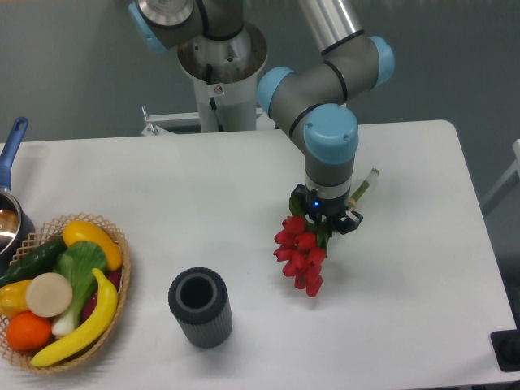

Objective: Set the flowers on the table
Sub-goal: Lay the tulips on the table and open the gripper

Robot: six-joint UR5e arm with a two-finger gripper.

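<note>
A bunch of red tulips, the flowers (299,250), hangs with its heads pointing down-left and its green stem ends sticking out up-right past the wrist. My gripper (328,218) is shut on the stems just above the red heads. The blooms sit low over the white table (406,276), right of centre; I cannot tell whether they touch it. The fingers are mostly hidden under the wrist and leaves.
A dark grey ribbed cylinder cup (200,307) stands upright at front centre. A wicker basket (111,244) of fruit and vegetables sits at the front left. A pot with a blue handle (11,146) is at the left edge.
</note>
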